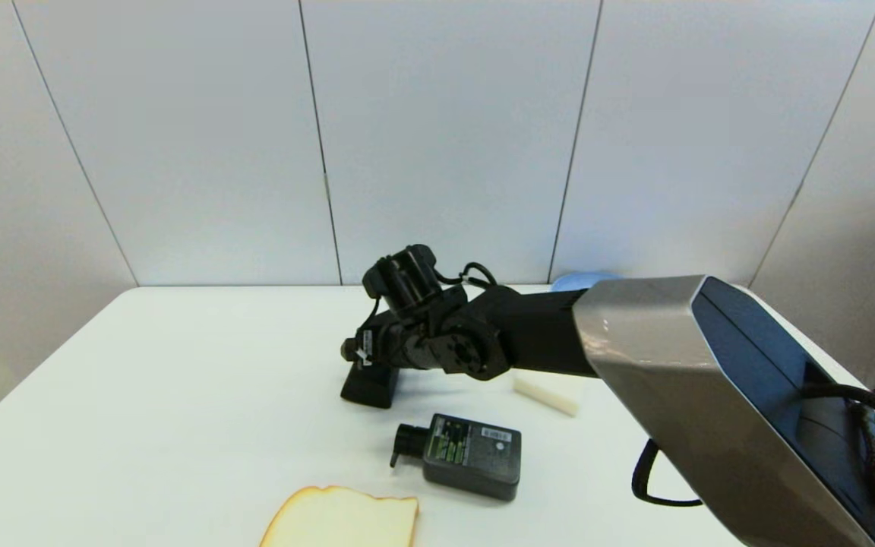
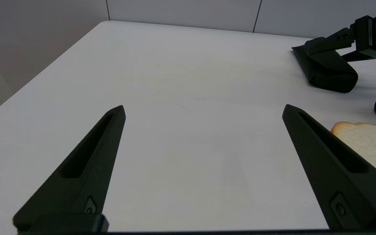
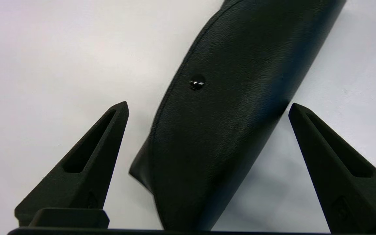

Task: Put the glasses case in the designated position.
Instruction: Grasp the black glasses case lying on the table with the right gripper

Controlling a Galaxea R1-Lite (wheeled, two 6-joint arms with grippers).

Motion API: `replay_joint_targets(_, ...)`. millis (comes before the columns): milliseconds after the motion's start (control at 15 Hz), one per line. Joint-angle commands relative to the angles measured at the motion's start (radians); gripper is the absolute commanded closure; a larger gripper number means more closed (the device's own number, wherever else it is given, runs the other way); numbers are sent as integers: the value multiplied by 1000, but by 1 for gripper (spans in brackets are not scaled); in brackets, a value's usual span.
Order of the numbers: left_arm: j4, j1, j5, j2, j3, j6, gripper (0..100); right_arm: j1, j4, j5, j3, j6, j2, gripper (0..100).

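Observation:
The glasses case (image 1: 371, 386) is a long matte black pouch with a small snap button, lying flat near the middle of the white table. It also shows in the left wrist view as the glasses case (image 2: 328, 70). My right gripper (image 3: 208, 105) is open just above the glasses case (image 3: 227, 114), one finger on each side and neither touching it. In the head view the right wrist (image 1: 415, 334) covers most of the case. My left gripper (image 2: 203, 107) hangs open and empty over bare table to the left, outside the head view.
A dark grey pump bottle (image 1: 468, 456) lies in front of the case, and a bread slice (image 1: 342, 520) sits at the near edge. A white block (image 1: 548, 393) lies right of the case under the right arm. A blue object (image 1: 582, 281) peeks out at the back edge.

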State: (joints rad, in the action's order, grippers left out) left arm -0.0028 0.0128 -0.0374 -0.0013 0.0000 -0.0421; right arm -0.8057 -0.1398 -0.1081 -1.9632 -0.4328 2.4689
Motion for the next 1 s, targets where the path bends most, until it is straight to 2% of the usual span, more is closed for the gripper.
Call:
replay_joint_targets(67, 1, 1, -1, 1, 0, -1, 0, -1, 2, -1, 0, 5, 16, 0)
replay_joint_targets(733, 1, 0, -1, 1, 0, -1, 0, 2, 23, -2, 0, 40, 45, 0)
replay_joint_targets(800, -2, 1, -1, 1, 0, -1, 0, 2, 23, -2, 0, 45, 48, 100)
replay_joint_targets(1000, -2, 0, -1, 1, 0, -1, 0, 0, 23, -2, 0, 52, 48, 100)
